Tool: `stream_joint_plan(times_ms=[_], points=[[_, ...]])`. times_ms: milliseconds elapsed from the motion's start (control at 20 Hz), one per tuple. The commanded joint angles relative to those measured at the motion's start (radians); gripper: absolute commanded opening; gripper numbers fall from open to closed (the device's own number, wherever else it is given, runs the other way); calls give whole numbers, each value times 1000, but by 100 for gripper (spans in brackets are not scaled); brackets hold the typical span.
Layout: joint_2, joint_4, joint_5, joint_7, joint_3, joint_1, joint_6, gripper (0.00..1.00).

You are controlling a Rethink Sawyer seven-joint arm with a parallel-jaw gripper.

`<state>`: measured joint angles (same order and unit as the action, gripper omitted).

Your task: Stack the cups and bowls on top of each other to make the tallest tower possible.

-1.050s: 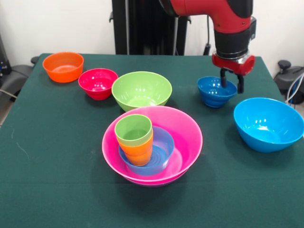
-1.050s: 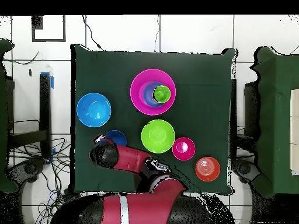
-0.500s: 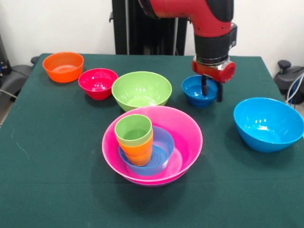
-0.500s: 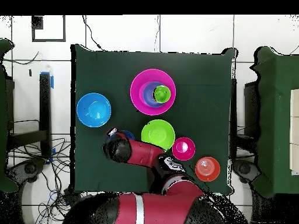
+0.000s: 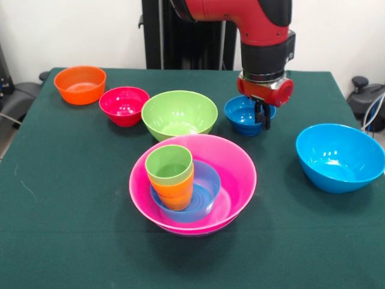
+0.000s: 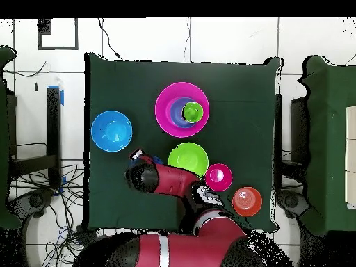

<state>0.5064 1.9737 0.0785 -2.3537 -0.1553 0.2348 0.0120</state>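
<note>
**Dark-blue bowl in my grip, beside the lime green bowl**

Green cloth covers the desk [image 5: 54, 205]. My gripper [image 5: 262, 115] is down at the dark-blue bowl [image 5: 242, 114], jaws clamped over its rim on the side away from the lime green bowl [image 5: 179, 113]; one finger sits inside, one outside. The bowl's base touches the cloth.

Landmark: the pink bowl [image 5: 236, 162], near mid-desk.
- Inside it: a light-blue bowl [image 5: 207, 183], and in that the orange cup [image 5: 173, 191] with the light green cup [image 5: 169, 162] nested on top. Both cups stand upright, toward one side of the pink bowl.
- Lime green bowl: just behind the pink bowl, rims near.
- Dark-blue bowl: behind the pink bowl, to one side, close to the lime green one.
- Red bowl [image 5: 124, 105] and orange bowl [image 5: 79, 83]: in a row beyond the lime green bowl, toward a far corner.
- Sky-blue bowl [image 5: 340, 156]: well apart on the opposite side, alone.

All bowls sit mouth up.
</note>
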Motion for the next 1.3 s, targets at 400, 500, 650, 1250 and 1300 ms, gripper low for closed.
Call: stream_joint_plan(times_ms=[400,500,650,1250,1300], points=[[36,-44,-66,-13,-3,22,79,0],[110,-21,-61,-7,17,14,147,0],[204,-7,-62,11,43,3,258,0],[322,-37,-81,12,81,-24,439,0],[322,-39,-82,11,81,-24,441,0]])
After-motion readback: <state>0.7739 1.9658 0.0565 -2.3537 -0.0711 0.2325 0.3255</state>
